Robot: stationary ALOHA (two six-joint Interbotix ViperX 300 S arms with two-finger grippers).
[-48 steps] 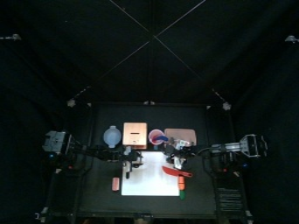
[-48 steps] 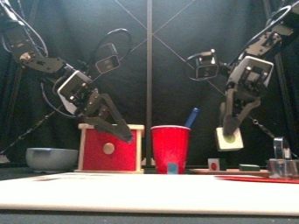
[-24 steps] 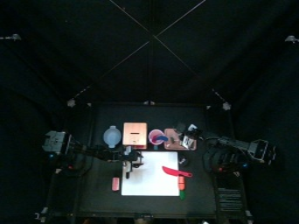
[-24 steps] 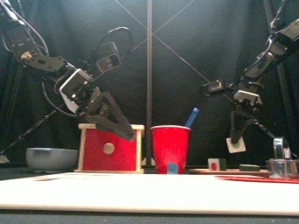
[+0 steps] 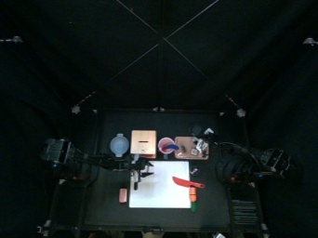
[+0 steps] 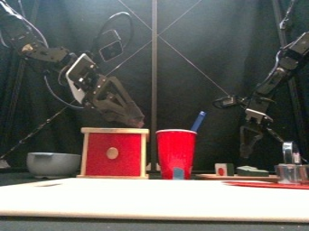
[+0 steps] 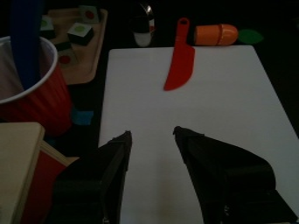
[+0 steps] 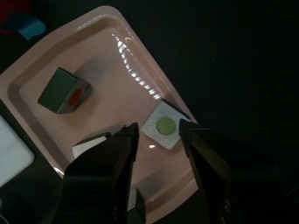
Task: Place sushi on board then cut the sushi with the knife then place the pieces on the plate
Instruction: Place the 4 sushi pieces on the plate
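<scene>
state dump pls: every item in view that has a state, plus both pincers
left pincer: open, empty, above the white cutting board
right pincer: open, jaws above a green-centred sushi piece
green-centred sushi piece: resting on the pink tray
red-centred sushi piece: on the tray, apart from it
red knife: lying loose on the board
blue knife: standing in the red cup
wooden box: drawer shut

Front view, low in frame, left to right: blue-grey bowl (image 6: 53,163), pale wooden box (image 6: 115,152) with red drawer front just beside it, red cup (image 6: 176,153) at centre, metal cutter (image 6: 290,171) at right edge. Left wrist view, upper right: orange toy food (image 7: 216,34) on the black table (image 7: 281,52)
</scene>
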